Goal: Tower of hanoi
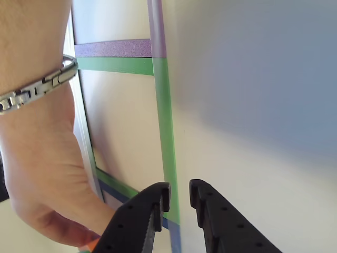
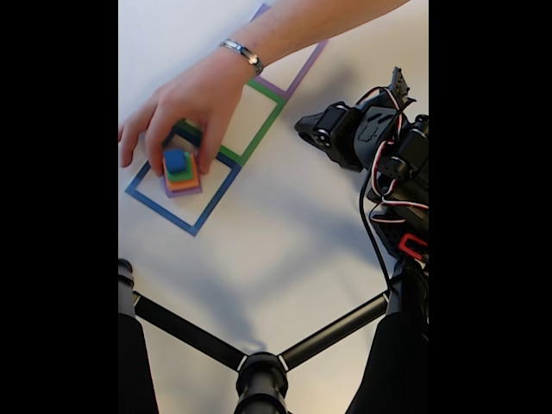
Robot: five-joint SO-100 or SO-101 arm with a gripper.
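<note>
White tabletop (image 2: 285, 250) in soft daylight; black tripod legs (image 2: 259, 362) cross it.

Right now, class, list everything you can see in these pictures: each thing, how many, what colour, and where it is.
Blocks: four, stacked, blue on green on orange on purple, inside the blue tape square.
Tape squares: three in a row, blue, green, purple, on the table.
Table: one, white.
Tripod: one, black, bottom of the fixed view.
Bracelet: one, silver, on the wrist.
Hand: one, over the stack.
Gripper: one, black, slightly open.
</note>
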